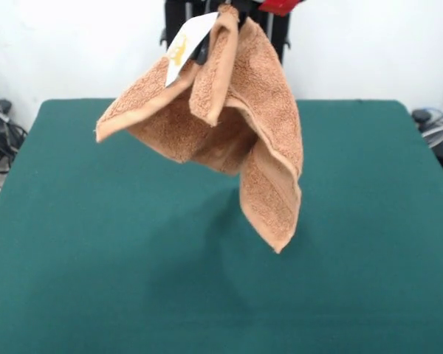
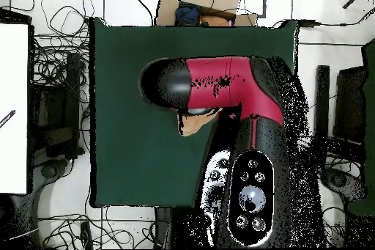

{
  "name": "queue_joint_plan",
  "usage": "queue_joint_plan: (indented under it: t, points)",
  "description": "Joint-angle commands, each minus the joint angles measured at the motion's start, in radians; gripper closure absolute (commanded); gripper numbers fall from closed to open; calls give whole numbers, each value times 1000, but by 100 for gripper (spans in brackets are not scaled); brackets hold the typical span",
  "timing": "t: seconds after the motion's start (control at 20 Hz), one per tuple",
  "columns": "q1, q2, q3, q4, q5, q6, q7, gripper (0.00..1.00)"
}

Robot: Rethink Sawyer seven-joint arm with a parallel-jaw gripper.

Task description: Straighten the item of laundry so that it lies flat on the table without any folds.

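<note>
The orange-tan terry towel (image 1: 236, 110) hangs in the air above the green table (image 1: 96, 258), bunched and folded over itself. Its lowest corner, with the woven band (image 1: 269, 188), dangles well above the cloth. A white tag with yellow print (image 1: 183, 46) sticks out near its top. My gripper (image 1: 225, 11) shows only at the top edge of the front view and is shut on the towel's top. In the overhead view my red and black arm (image 2: 227, 86) covers most of the towel (image 2: 196, 122), and only a small piece shows over the table (image 2: 132, 115).
Cables and dark gear (image 1: 0, 133) lie off the table's left side in the front view. In the overhead view a white panel (image 2: 15, 108) stands at the left, a cardboard box (image 2: 209, 1) beyond the far edge, and tangled cables all around.
</note>
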State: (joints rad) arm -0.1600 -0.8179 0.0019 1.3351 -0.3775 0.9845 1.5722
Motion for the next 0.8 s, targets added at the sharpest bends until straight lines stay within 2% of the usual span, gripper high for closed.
queue_joint_plan:
  t: [0.05, 0.3, 0.6, 0.8]
  points:
    - [20, 100, 110, -107, 14, 135, -31, 100]
    - [10, 140, 117, -142, 23, 131, -11, 100]
    - [4, 119, 112, -115, 33, 130, -18, 100]
    - [7, 129, 112, -135, 34, 142, -15, 100]
